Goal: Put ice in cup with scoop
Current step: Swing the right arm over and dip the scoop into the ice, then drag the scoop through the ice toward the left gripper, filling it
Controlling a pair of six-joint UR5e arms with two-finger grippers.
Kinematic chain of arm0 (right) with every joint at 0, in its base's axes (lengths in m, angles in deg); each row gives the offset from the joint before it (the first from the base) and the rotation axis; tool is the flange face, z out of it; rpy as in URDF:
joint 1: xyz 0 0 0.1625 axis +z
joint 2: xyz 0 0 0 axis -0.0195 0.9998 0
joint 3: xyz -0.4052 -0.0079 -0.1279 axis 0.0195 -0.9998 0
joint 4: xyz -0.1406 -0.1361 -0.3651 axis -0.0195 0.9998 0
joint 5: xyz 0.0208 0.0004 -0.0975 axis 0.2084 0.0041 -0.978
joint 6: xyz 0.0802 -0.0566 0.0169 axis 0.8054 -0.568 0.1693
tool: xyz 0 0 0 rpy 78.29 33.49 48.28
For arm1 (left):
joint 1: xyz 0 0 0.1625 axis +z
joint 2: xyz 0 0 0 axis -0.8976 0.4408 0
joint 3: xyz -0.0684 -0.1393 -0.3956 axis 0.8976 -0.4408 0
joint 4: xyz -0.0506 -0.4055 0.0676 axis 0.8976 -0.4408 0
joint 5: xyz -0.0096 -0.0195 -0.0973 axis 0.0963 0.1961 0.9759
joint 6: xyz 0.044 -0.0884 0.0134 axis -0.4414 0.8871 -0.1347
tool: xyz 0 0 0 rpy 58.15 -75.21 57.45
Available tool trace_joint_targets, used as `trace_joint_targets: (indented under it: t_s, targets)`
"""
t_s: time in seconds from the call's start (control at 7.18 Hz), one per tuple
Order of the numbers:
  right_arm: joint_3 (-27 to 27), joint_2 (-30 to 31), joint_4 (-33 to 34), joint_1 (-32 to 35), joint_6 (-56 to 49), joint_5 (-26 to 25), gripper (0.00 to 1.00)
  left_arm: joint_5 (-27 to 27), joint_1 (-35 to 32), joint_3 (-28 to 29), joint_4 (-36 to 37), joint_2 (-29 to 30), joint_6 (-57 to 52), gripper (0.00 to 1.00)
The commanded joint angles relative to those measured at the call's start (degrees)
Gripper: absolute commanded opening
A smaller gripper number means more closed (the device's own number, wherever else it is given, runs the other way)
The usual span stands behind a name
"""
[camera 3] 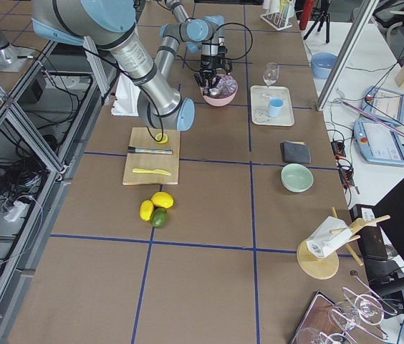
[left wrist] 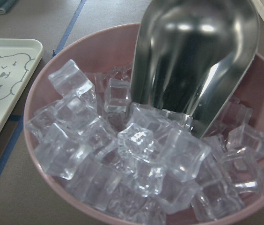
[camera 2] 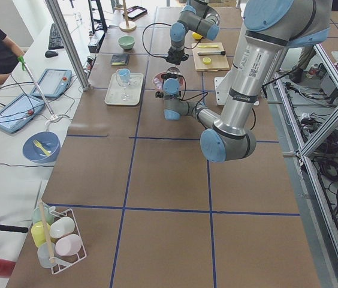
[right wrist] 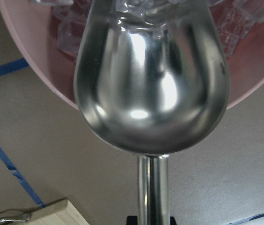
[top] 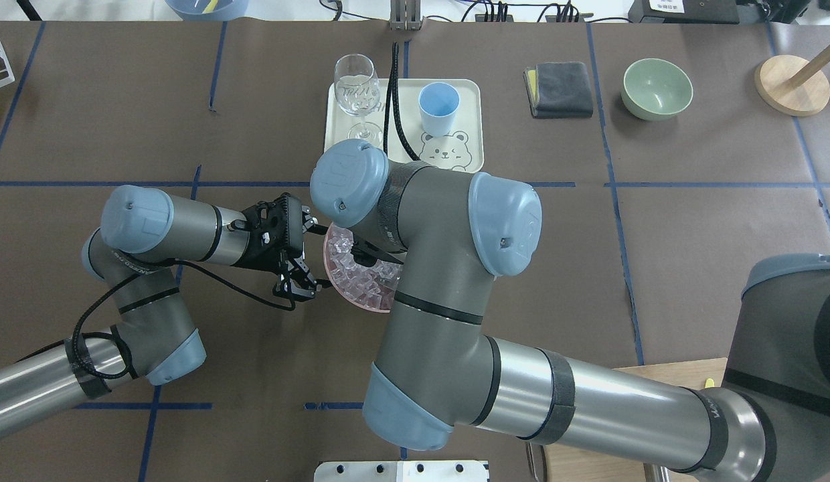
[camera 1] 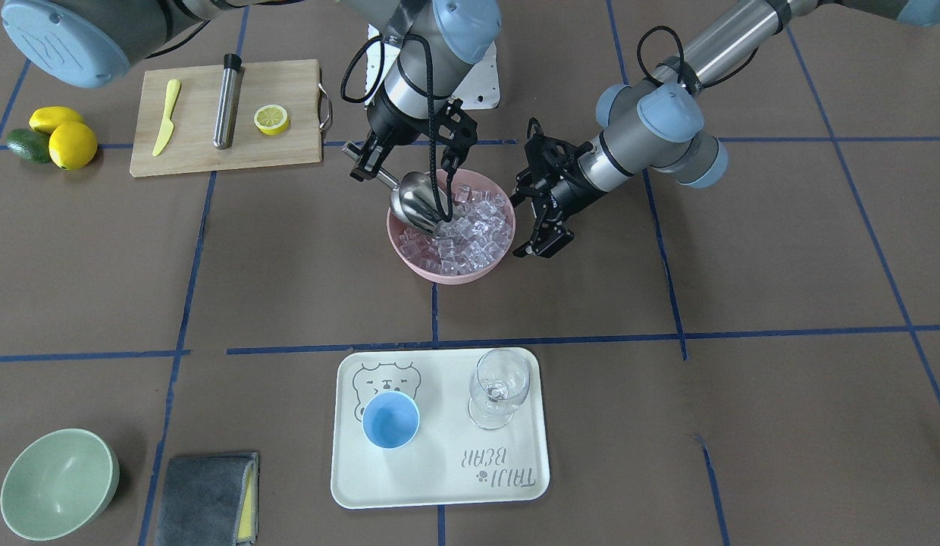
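While the right gripper is clamped on the scoop rod, front view has the trough pointing down ahead of it into the ice; the cup is much nearer the camera than the pink bowl. Overhead, left gripper hangs open, empty, beside the bowl. Left wrist cam: trough tip among the cubes, nothing inside.

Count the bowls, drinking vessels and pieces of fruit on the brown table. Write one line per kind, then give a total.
Bowls: 2 (pink bowl, green bowl)
Drinking vessels: more than 2 (cup, wine glass, cups in the white rack, glasses on the stand)
Fruit pieces: 4 (lemon, second lemon, dark green fruit, lemon half)
Total: more than 8
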Motion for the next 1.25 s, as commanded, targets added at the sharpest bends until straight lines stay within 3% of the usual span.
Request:
trace_joint_targets:
  t_s: [0.0,0.28,1.11]
  targets:
    - [1.64,1.76,-3.31,1.00,0.27,1.81,0.00,-0.01,0.00,-0.08,0.00,0.04,0.00,1.00]
    - [3.84,6.85,-10.67,1.36,1.94,3.83,0.00,-0.09,0.00,-0.17,0.09,0.12,0.00,1.00]
    - [5.42,10.99,-23.53,2.94,9.23,10.16,0.00,-0.01,-0.17,-0.44,0.26,0.39,0.00,1.00]
